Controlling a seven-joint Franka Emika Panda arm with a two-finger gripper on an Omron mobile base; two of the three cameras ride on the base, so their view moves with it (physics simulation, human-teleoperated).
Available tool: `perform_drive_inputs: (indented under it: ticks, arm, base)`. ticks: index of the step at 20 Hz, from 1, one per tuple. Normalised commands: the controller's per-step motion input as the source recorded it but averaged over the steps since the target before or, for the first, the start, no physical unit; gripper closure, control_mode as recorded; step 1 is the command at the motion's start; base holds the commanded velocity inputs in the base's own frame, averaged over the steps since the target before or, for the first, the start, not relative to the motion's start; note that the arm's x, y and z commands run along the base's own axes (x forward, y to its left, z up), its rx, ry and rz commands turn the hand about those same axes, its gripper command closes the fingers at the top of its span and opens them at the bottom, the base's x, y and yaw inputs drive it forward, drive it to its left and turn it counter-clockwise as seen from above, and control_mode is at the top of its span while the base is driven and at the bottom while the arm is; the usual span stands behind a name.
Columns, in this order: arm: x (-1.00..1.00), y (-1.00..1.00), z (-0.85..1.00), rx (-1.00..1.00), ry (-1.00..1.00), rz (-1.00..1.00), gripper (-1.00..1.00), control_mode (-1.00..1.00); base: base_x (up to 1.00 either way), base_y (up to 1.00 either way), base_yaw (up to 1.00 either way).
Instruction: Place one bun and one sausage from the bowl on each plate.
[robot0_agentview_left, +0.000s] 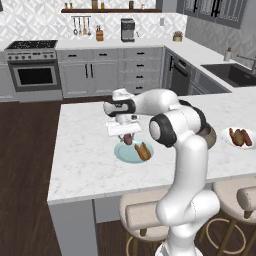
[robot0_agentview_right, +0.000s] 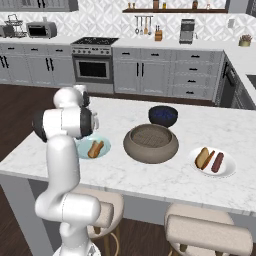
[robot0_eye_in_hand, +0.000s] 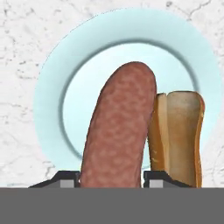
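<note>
The gripper (robot0_eye_in_hand: 112, 177) is closed on a sausage (robot0_eye_in_hand: 117, 127), which hangs below it over the teal plate (robot0_eye_in_hand: 52, 87). A bun (robot0_eye_in_hand: 179, 135) lies just beside, so lowering here should complete the pair.

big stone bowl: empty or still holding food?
Empty. The right base view looks into the bowl and shows only its bare textured floor.

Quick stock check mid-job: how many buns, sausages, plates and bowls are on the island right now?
Buns: 2, teal-plate bun, white-plate bun
Sausages: 2, held sausage, white-plate sausage
Plates: 2, teal plate, white plate
Bowls: 2, grey-brown bowl, dark blue bowl
Total: 8
</note>
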Motion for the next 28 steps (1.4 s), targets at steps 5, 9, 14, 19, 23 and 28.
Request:
perform_drive_inputs:
  ticks: [5, 9, 14, 19, 23, 28]
  arm:
    - [0.00, 0.07, -0.65, 0.00, 0.00, 0.00, 1.00, -1.00]
    - [0.00, 0.00, -0.54, 0.00, 0.00, 0.00, 1.00, -1.00]
    - [0.00, -0.01, -0.18, 0.00, -0.07, 0.00, 1.00, -1.00]
    - [0.00, 0.00, 0.00, 0.00, 0.00, 0.00, 1.00, -1.00]
    - [0.00, 0.00, 0.00, 0.00, 0.00, 0.00, -1.00, -1.00]
    - [0.00, 0.00, 0.00, 0.00, 0.00, 0.00, -1.00, -1.00]
  base:
    - [0.00, 0.00, 0.00]
    - [0.00, 0.00, 0.00]
    - [0.00, 0.00, 0.00]
    - [0.00, 0.00, 0.00]
    - [0.00, 0.00, 0.00]
    - [0.00, 0.00, 0.00]
